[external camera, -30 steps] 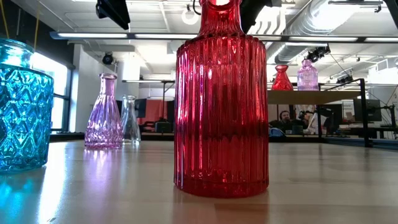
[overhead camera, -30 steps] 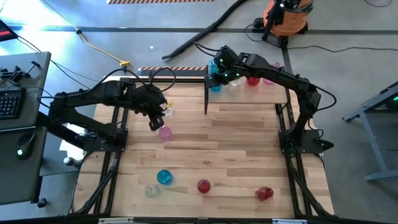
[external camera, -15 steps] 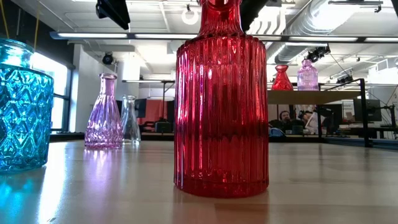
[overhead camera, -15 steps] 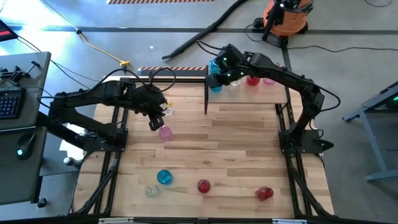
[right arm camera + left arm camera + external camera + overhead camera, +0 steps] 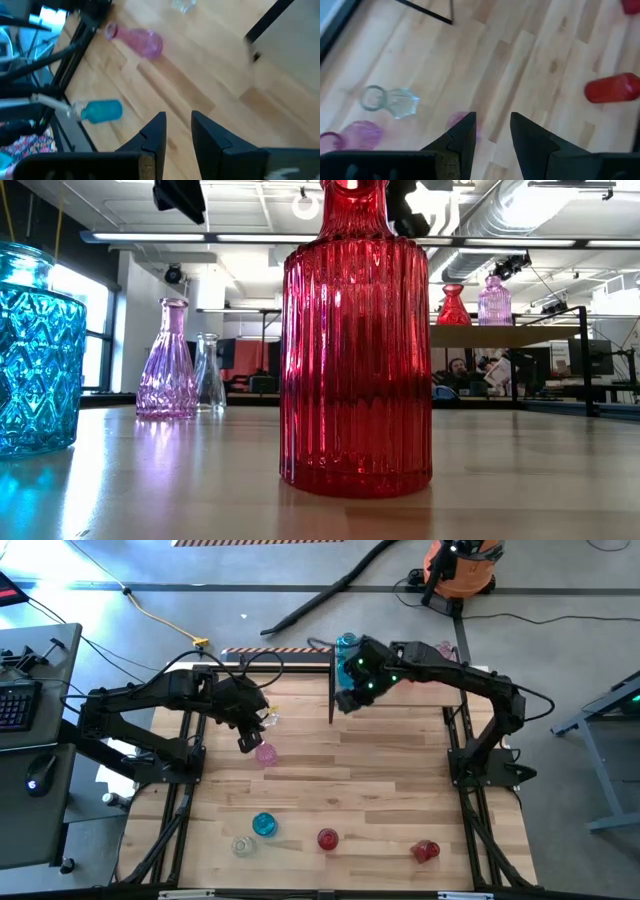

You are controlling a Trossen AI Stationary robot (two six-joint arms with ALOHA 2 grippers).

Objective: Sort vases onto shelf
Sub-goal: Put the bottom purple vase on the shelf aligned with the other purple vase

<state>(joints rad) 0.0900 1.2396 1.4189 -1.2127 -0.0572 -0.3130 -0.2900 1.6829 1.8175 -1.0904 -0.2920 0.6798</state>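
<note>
My left gripper (image 5: 246,743) (image 5: 492,116) hangs open well above the table. It is beside a pink vase (image 5: 265,754) that stands upright and shows behind one finger (image 5: 460,121). A clear vase (image 5: 268,718) (image 5: 390,100) stands just beyond. My right gripper (image 5: 347,703) (image 5: 178,114) is open and empty at the left end of the shelf (image 5: 420,690), near its black upright (image 5: 331,690). A blue vase (image 5: 347,642) stands at the shelf's far left corner. A red vase (image 5: 452,305) and a pink vase (image 5: 494,300) stand on the shelf top (image 5: 500,335).
Near the table's front edge stand a blue vase (image 5: 264,825), a clear vase (image 5: 241,846) and two red vases (image 5: 327,838) (image 5: 425,851). The middle of the table (image 5: 380,770) is bare wood. Black frame rails run along the left and right table edges.
My right gripper has drawn back from the shelf's far left corner toward the table's near edge. It now hangs at the shelf's left end. The blue vase that it covered shows clear of it at that corner. My left arm has kept still.
</note>
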